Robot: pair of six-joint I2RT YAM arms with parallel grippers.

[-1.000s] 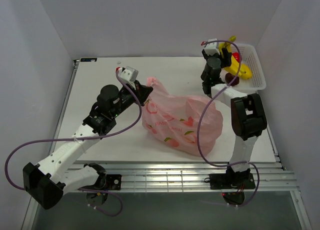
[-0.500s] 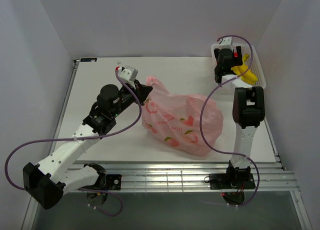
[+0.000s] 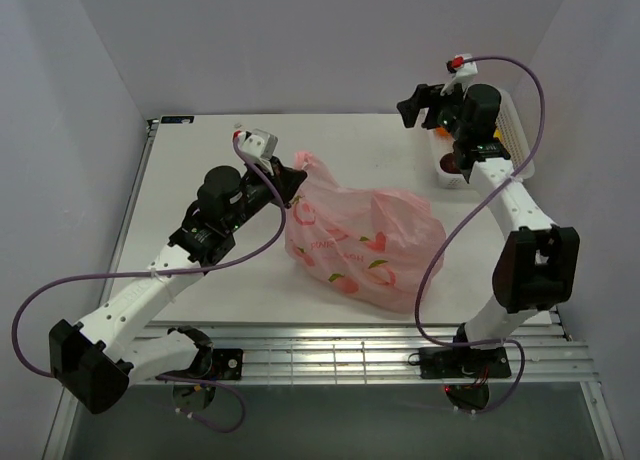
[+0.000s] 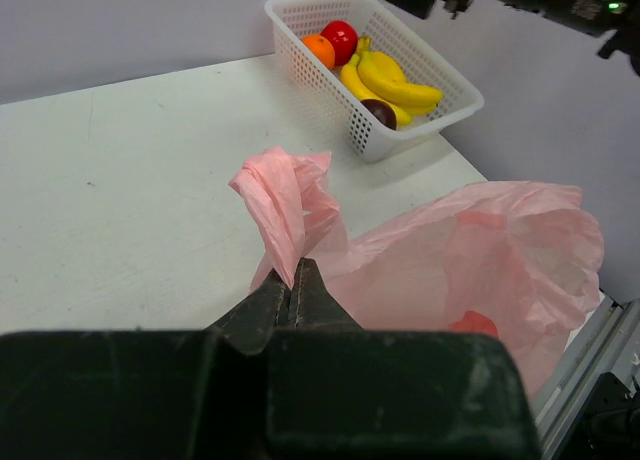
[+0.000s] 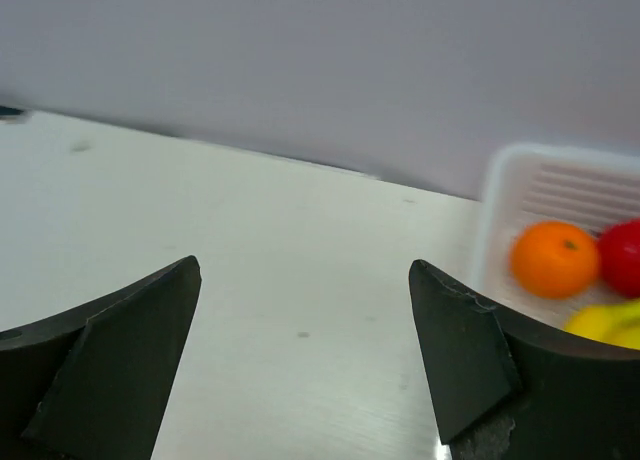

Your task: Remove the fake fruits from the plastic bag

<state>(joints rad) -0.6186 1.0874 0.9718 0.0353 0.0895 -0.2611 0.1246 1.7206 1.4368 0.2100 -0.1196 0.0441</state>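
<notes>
Pale lilac walls (image 3: 300, 40) close in a white worktop (image 3: 360, 150), with the pink plastic bag (image 3: 365, 245) slumped near its middle. The left tool (image 4: 297, 292) is pressed together on a bunched handle of the bag, holding that corner up off the surface. The right tool (image 5: 303, 280) is spread wide and holds nothing. It hovers over bare worktop just beside the white basket (image 4: 405, 130) at the far right corner, well apart from the bag. In the basket lie an orange fruit (image 4: 319, 48), a red fruit (image 4: 340, 38), yellow bananas (image 4: 390, 80) and a dark plum-coloured fruit (image 4: 379, 111), so much of the job looks done. What is left is hard to judge: a reddish patch shows through the bag's film in the left wrist view, and I cannot tell whether it is a fruit inside or only a printed peach. If the bag holds anything, the right tool would have to reach into its mouth for it
</notes>
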